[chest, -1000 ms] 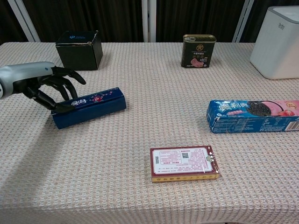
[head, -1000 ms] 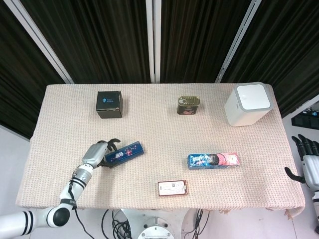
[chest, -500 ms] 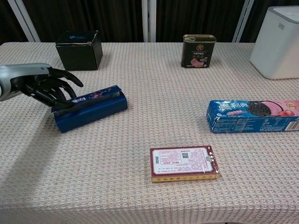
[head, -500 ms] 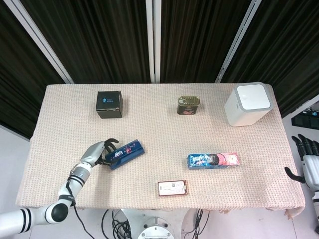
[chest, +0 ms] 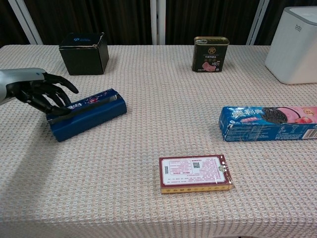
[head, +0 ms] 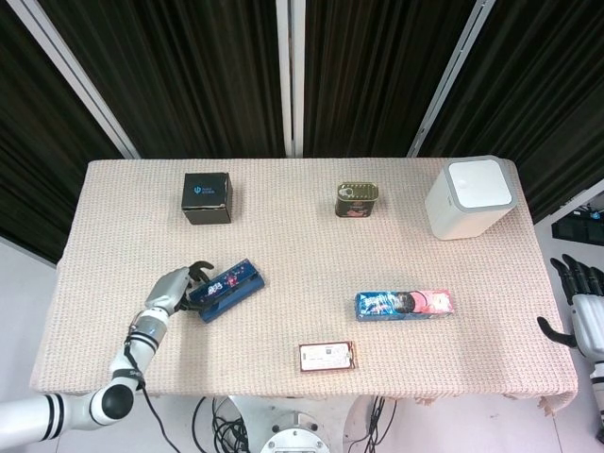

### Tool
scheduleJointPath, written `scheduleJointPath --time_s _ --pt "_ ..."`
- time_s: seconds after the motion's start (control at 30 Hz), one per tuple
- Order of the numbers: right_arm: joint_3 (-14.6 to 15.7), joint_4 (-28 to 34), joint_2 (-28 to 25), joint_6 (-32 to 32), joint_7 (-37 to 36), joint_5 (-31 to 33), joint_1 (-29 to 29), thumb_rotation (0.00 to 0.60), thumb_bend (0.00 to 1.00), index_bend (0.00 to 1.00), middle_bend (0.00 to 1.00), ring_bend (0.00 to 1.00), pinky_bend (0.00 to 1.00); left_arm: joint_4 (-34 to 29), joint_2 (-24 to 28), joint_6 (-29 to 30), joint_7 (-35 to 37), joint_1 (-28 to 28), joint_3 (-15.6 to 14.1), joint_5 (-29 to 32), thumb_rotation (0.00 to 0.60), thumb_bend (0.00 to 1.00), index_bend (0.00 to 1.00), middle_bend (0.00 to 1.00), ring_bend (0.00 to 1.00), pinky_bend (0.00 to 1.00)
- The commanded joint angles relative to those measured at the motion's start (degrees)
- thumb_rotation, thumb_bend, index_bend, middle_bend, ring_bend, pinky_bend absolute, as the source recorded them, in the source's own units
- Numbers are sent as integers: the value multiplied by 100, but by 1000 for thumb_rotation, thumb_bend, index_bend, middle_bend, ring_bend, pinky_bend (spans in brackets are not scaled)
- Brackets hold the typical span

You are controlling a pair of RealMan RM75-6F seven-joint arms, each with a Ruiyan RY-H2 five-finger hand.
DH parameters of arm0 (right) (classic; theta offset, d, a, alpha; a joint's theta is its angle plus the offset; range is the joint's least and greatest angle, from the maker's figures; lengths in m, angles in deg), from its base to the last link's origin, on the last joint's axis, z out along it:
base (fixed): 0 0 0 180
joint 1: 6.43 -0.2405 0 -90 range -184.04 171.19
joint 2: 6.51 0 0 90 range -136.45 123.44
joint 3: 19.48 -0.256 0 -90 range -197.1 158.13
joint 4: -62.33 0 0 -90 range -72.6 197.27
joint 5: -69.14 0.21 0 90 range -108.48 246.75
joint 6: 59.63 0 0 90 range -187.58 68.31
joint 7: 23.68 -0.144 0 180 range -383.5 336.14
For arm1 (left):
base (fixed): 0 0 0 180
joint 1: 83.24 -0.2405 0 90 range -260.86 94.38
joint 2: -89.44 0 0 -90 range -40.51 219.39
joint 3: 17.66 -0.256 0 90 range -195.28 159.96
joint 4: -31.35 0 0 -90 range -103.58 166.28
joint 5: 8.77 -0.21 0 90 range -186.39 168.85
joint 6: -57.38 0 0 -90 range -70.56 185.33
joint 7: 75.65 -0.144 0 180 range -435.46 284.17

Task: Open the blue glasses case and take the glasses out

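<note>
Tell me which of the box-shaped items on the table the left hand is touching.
The blue glasses case: the left hand rests its fingers on the case's left end. The black box, cookie pack and red-bordered box lie untouched.

The glasses case (chest: 85, 114) lies left on the table (chest: 148, 144), the cookie box (chest: 270, 123) right, the card box (chest: 195, 173) nearest.

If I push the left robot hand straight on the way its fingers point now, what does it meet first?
The blue glasses case. The left robot hand already has its fingertips on the case's near end, so pushing on would likely just slide the case across the table.
</note>
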Motion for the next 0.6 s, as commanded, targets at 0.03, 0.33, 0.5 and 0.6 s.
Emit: scheduleJointPath --time_s 0.03,0.33,0.5,0.6 --pt "1 0 -3 5 -2 3 0 600 210 0 0 0 0 50 -159 377 -288 55 13 222 600 590 184 195 233 401" --pt "-2 -9 2 19 -13 13 -9 600 225 0 0 0 0 554 -736 1765 -984 39 31 -160 600 588 171 131 137 334" --pt "-14 -15 0 -12 -28 9 -2 600 236 0 0 0 0 1177 -1175 2786 -1041 -134 -171 -1401 600 582 163 44 0 130" --pt "-24 -22 0 -37 -45 10 6 600 237 0 0 0 0 1060 -985 2738 -679 -267 -292 -1902 600 556 161 45 0 126"
